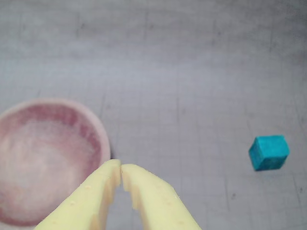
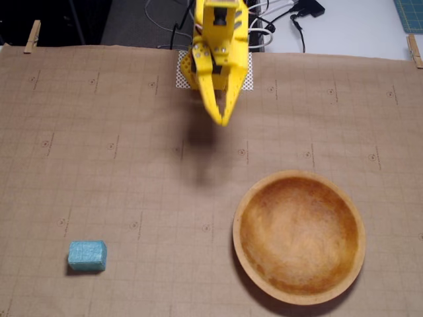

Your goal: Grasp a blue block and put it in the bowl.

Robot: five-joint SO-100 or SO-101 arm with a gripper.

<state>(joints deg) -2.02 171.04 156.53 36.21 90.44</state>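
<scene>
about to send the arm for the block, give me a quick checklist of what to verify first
1. Block free to grasp: ok, it lies alone on the paper, nothing touching it.
2. Gripper empty: ok, nothing between the fingers.
3. Gripper open enough for the block: not ok, fingertips nearly touch in the wrist view.
4. Gripper lined up with the block: not ok, the block sits far off to the side in both views.
5. Bowl ready: ok, empty and upright.
6. Path clear: ok, only bare paper between gripper and block.

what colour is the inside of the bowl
Orange-brown wood, paler in the centre; the bowl shows best in the fixed view.
</scene>
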